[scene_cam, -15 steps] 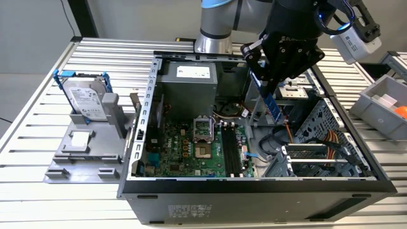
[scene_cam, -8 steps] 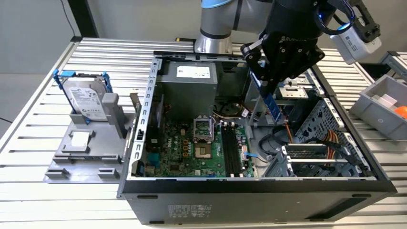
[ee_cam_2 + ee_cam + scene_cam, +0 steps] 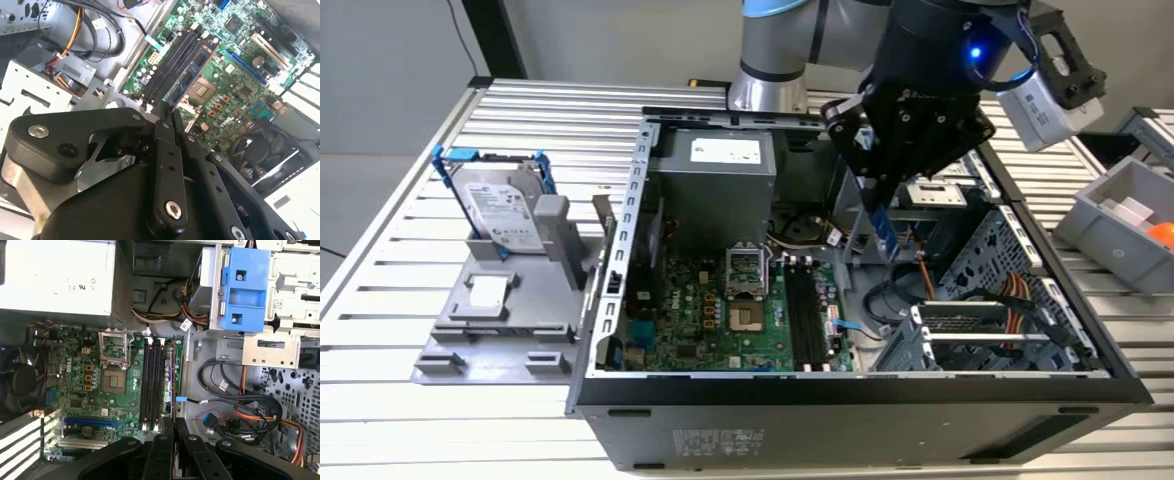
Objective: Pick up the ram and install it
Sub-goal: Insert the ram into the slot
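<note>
Hand: black robot hand point(image 3: 882, 205) clamped on thin blue circuit-board ram stick point(image 3: 887, 232).
Handling: light, stiff, fragile — best pinched along upper edge.

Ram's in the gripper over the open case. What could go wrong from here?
1. The ram hangs edge-down from the gripper, tilted; it may meet the memory slots skewed and jam.
2. Loose cables lie right beside the slots and could snag.
3. The slot latches' state is unclear, so seating may fail.
</note>
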`<state>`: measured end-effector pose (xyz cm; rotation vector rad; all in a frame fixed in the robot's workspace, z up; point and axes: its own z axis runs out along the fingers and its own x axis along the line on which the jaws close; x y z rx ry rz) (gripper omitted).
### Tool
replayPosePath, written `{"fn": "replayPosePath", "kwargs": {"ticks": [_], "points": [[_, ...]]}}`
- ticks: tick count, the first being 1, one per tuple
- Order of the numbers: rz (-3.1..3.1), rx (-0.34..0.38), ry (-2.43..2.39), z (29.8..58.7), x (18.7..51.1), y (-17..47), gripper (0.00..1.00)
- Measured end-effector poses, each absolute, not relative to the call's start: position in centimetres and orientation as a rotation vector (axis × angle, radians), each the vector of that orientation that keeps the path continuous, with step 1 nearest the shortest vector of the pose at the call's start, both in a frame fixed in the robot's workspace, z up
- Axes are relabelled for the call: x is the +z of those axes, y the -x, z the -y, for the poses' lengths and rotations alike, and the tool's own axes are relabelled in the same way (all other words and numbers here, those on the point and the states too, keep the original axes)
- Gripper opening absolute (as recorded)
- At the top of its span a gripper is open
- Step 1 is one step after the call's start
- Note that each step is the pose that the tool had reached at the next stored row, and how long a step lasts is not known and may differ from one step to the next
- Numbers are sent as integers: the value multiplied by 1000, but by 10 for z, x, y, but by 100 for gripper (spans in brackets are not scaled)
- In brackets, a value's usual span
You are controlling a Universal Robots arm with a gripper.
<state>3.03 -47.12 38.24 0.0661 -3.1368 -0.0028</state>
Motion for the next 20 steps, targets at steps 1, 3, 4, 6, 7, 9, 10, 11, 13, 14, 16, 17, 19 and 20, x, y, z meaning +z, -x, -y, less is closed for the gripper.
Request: {"fn": "replayPosePath", "kwargs": {"ticks": [1,3,4,6,7,9,10,11,13,14,16,17,19,20], "points": [[3137,-3,-66,471,381,-30,0],[3137,-3,-66,471,377,-30,0],[3137,-3,-65,471,375,-30,0],[3137,-3,-60,472,372,-30,0],[3136,-3,-59,472,370,-30,0],[3136,-3,-59,472,366,-30,0],[3136,-3,-59,472,365,-30,0],[3136,-3,-59,472,363,-30,0],[3136,-3,-59,472,359,-30,0],[3136,-3,-59,472,358,-30,0],[3136,-3,-59,472,355,-30,0],[3135,-3,-58,472,354,-30,0],[3136,-3,-51,472,350,-30,0],[3136,-3,-42,472,348,-30,0]]}}
